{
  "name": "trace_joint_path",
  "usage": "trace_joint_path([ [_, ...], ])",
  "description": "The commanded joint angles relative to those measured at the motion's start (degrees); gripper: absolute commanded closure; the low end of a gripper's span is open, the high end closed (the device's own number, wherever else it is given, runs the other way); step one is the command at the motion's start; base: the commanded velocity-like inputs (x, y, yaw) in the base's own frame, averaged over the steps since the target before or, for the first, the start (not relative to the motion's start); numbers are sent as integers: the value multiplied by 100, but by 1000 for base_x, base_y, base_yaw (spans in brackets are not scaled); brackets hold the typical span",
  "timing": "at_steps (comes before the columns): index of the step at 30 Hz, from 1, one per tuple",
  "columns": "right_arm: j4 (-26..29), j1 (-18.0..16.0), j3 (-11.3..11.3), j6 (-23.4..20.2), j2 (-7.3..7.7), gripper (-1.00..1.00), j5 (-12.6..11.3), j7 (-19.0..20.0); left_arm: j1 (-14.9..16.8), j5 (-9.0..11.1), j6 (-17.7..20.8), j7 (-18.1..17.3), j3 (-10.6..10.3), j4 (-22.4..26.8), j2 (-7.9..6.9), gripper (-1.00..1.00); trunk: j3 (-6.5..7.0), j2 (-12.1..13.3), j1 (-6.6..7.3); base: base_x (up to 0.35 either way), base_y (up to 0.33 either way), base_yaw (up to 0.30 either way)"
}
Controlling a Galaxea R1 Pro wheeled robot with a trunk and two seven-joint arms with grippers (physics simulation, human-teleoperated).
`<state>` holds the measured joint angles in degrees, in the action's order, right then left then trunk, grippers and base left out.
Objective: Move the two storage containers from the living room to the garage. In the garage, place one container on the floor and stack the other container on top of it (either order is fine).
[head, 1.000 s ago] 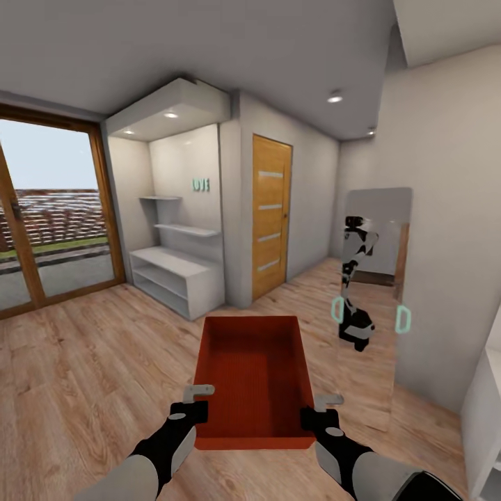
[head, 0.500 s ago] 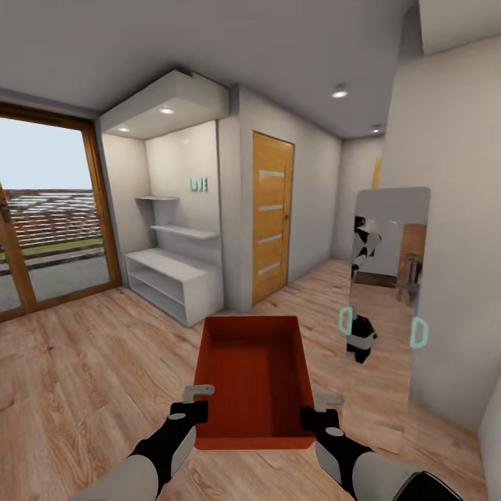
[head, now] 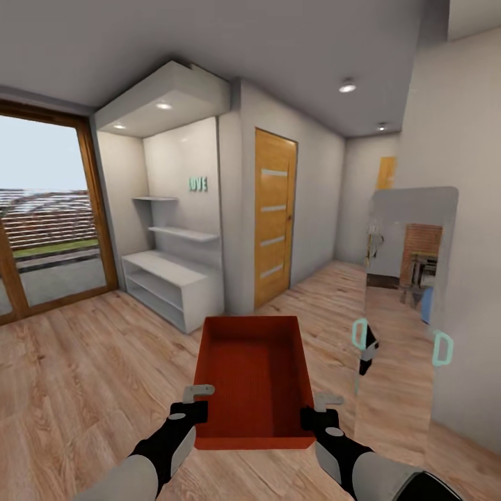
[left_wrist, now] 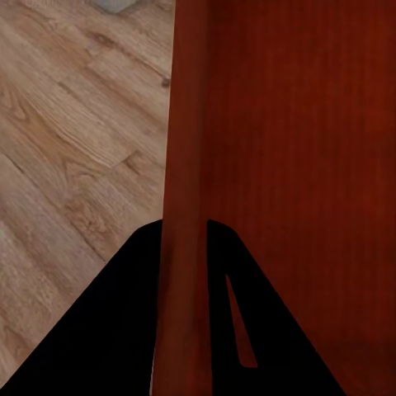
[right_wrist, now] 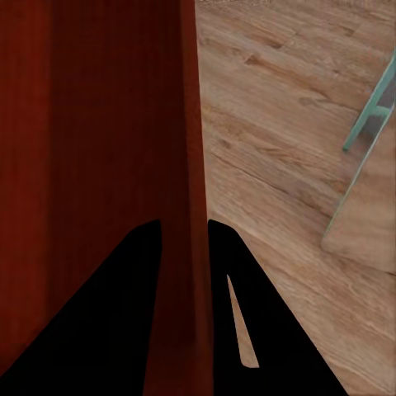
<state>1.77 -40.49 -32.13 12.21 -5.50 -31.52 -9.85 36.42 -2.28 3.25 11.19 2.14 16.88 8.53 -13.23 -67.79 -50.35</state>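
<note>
The orange-red storage container (head: 252,379) sits low in the centre of the frame, its side walls clamped by the left gripper (head: 197,403) and the right gripper (head: 316,412) - so carry it level and steer slowly toward the wooden door (head: 273,216), well clear of the mirror (head: 407,306).

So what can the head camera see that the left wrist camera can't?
Head view alone: the wooden door, the white shelves, the glass garden doors, the mirror, and both grippers, left and right, each clamped on a side wall of the storage container. Left wrist view alone: a close look at its dark fingers straddling the container's wall. Both show the orange-red container and the wood-plank floor.
</note>
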Motion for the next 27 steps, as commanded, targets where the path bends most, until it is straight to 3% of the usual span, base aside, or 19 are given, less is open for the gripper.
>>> trace_joint_path([
  [1,25,-3,102,62,32,100,50,37,6,203,35,-3,384,-1,-114,100,-7,-5,-4,322,92,0],
  [13,25,-3,102,62,32,100,50,39,6,204,35,-3,384,-1,-114,100,-7,-5,-4,322,94,-12],
  [27,25,-3,102,62,32,100,50,36,6,210,35,-3,384,-1,-114,100,-7,-5,-4,318,161,-236],
])
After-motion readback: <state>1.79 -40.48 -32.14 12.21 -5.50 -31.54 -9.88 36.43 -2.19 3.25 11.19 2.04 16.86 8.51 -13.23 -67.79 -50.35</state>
